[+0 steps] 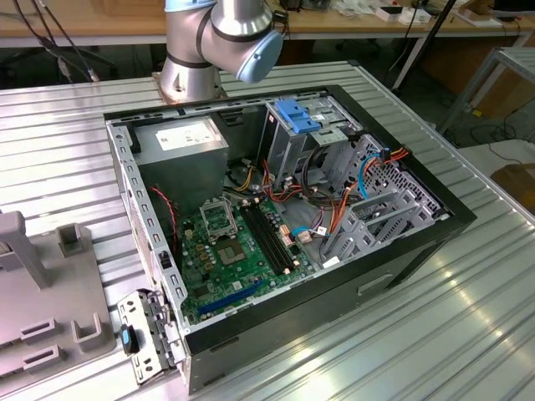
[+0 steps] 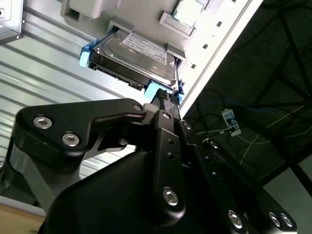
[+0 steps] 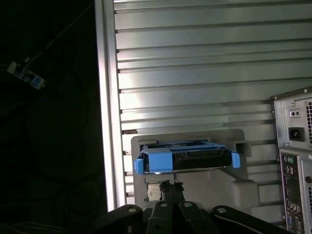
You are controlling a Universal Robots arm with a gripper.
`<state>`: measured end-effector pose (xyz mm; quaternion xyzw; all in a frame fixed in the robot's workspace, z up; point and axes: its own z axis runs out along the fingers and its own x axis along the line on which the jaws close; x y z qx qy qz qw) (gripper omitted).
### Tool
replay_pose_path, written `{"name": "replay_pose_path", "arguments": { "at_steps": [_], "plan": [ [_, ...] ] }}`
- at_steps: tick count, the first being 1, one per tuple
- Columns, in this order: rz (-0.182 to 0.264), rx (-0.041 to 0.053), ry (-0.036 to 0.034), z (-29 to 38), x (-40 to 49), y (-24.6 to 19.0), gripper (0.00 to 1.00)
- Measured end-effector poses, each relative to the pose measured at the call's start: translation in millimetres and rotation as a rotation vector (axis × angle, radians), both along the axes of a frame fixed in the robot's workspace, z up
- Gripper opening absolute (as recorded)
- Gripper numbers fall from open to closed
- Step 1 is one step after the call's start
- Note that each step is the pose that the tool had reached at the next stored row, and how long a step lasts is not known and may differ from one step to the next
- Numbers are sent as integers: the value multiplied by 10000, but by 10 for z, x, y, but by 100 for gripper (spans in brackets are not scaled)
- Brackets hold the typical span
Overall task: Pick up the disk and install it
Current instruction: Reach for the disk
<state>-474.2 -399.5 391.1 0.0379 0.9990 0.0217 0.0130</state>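
Note:
The disk point(image 3: 185, 158) is a dark drive in a bright blue carrier. It rests in a slot of a grey holder point(image 3: 195, 137) on the ribbed metal table. In the second wrist view the disk point(image 2: 134, 56) stands on edge in the same holder point(image 2: 136, 14), label side showing. My gripper point(image 3: 170, 186) is just short of the disk's near edge, fingers together with nothing between them. In the second wrist view the gripper point(image 2: 165, 100) has its tips close to the blue carrier end. The open computer case point(image 1: 292, 209) lies on its side in the exterior view.
Inside the case stands a tall grey drive cage with a blue bracket point(image 1: 297, 113) on top, beside cables and the motherboard point(image 1: 234, 251). A grey fixture point(image 1: 42, 292) sits at the exterior view's left. The case's rear panel point(image 3: 292, 146) stands near the holder. The table edge point(image 3: 105, 97) runs close by.

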Motion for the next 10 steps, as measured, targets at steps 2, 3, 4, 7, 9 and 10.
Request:
{"name": "replay_pose_path", "arguments": {
  "at_steps": [2, 3, 4, 7, 9, 10],
  "plan": [
    [-47, -2, 9, -1, 36, 1, 11],
    [-84, -9, 9, -4, 49, 2, 11],
    [-121, -15, 8, -8, 52, 3, 11],
    [-125, -17, 9, -9, 52, 2, 11],
    [-125, -16, 9, -9, 52, 3, 11],
    [-125, -17, 9, -9, 52, 2, 11]
  ]
}}
